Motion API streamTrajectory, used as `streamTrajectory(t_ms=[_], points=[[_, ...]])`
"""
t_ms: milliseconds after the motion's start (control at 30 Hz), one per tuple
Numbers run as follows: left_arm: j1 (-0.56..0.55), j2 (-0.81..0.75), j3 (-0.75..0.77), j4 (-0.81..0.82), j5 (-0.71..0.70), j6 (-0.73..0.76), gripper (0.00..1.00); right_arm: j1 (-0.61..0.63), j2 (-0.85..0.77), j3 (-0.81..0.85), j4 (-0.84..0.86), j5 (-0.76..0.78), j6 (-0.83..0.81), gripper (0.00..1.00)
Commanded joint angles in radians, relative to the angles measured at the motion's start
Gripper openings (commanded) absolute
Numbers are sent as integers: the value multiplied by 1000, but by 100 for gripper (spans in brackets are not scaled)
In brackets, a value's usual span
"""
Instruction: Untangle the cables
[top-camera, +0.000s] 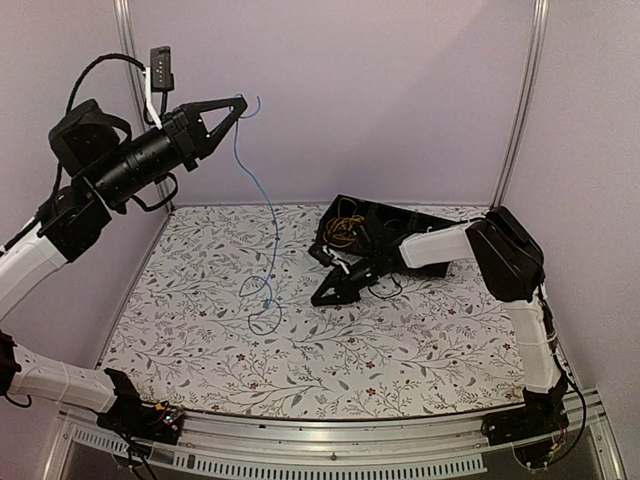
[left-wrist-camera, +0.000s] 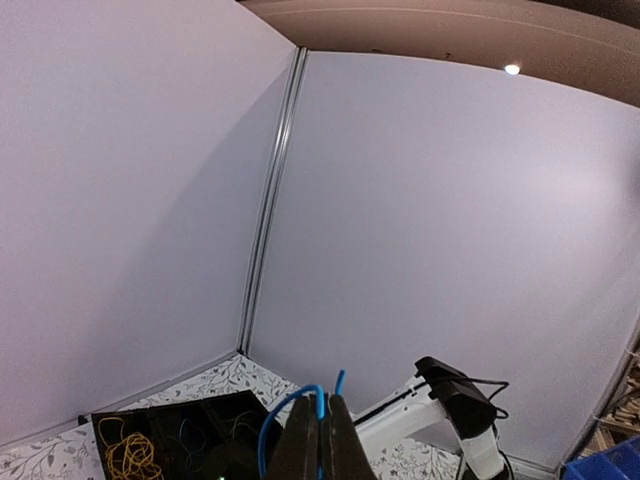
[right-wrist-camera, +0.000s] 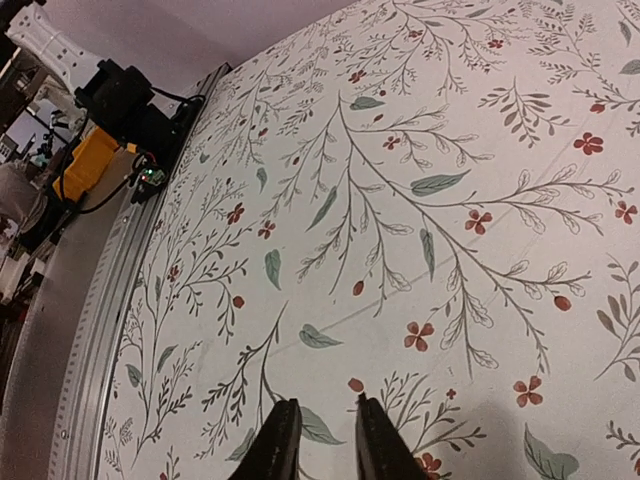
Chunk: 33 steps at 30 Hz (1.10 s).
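Note:
High above the table's left side, my left gripper (top-camera: 238, 103) is shut on one end of a blue cable (top-camera: 268, 205). The cable hangs down and its lower end curls on the floral cloth. In the left wrist view the blue cable (left-wrist-camera: 322, 400) is pinched between the closed fingertips of the left gripper (left-wrist-camera: 326, 408). My right gripper (top-camera: 325, 293) sits low over the cloth just in front of the black tray (top-camera: 425, 220). Its fingers are slightly apart with nothing between them (right-wrist-camera: 325, 412). Yellow-orange cables (top-camera: 346, 231) lie bundled in the tray. A thin black cable (top-camera: 388, 292) lies beside the right wrist.
The floral cloth (top-camera: 400, 340) covers the table. Purple walls enclose the back and sides. A metal rail (top-camera: 330, 440) runs along the near edge. The tray (left-wrist-camera: 180, 428) and the right arm (left-wrist-camera: 440, 395) show below in the left wrist view.

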Motion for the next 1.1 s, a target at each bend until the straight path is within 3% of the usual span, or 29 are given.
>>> streamTrajectory(t_ms=[0, 67, 333, 567, 1067], points=[[-10, 16, -54, -6, -24, -2, 0, -5, -159, -78, 20, -58, -35, 36], [-10, 22, -70, 11, -15, -18, 0, -4, -219, -106, 15, -91, -55, 47], [-11, 49, -85, 51, 7, -27, 0, -5, -327, -110, -34, -132, -84, 62], [-12, 87, -61, 65, 29, -24, 0, -5, -271, -47, -27, -47, -6, 63], [-18, 89, -66, 89, 45, -63, 0, -4, -227, -42, 49, -163, 103, 64]])
